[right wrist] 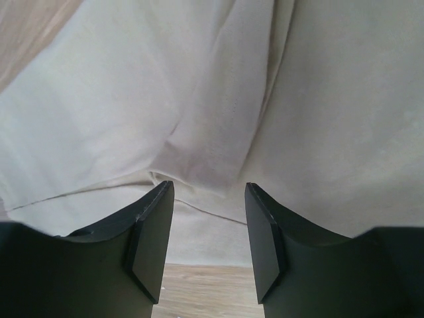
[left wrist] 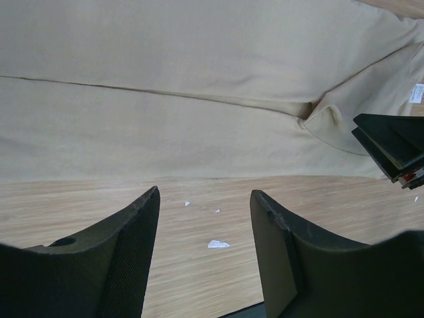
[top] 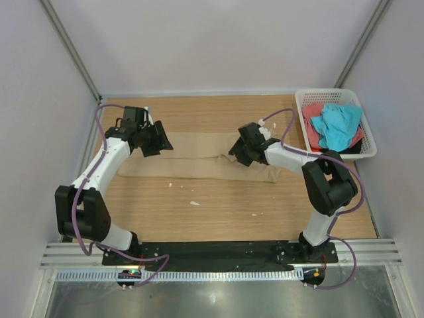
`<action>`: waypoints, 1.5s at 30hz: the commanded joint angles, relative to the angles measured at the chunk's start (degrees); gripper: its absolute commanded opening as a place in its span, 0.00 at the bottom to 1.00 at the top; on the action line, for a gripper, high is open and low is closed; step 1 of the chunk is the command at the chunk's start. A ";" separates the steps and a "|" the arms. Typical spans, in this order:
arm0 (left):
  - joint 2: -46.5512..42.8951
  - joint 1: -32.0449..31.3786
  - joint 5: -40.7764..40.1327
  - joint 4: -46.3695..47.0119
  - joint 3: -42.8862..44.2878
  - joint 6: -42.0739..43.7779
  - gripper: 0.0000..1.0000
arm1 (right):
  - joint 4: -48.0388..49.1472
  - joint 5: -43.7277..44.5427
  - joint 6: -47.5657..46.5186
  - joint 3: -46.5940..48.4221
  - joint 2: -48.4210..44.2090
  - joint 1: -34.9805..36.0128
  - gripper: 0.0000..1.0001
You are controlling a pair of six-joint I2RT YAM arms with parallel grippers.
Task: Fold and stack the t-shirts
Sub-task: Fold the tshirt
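Top external view: the long, folded tan-beige cloth trousers lie on the wooden counter (top: 218,212), well apart from the white plastic lattice basket (top: 331,93).
Long axis: straight toward and away from the basket.
My left claw (top: 158,142): spread, empty, by the trousers' end far from the basket.
My right claw (top: 240,152): spread, empty, over the basket-side part.
Coming move: I judge each claw takes its nearer end.
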 commanded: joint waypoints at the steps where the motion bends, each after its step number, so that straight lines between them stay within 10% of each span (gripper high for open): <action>1: 0.57 0.18 -0.55 -0.49 1.03 0.78 0.58 | 5.83 1.58 2.89 -0.47 -0.69 0.37 0.53; 45: 0.13 0.27 -3.19 -1.63 2.00 1.13 0.57 | 3.45 7.73 9.05 1.55 3.27 2.04 0.46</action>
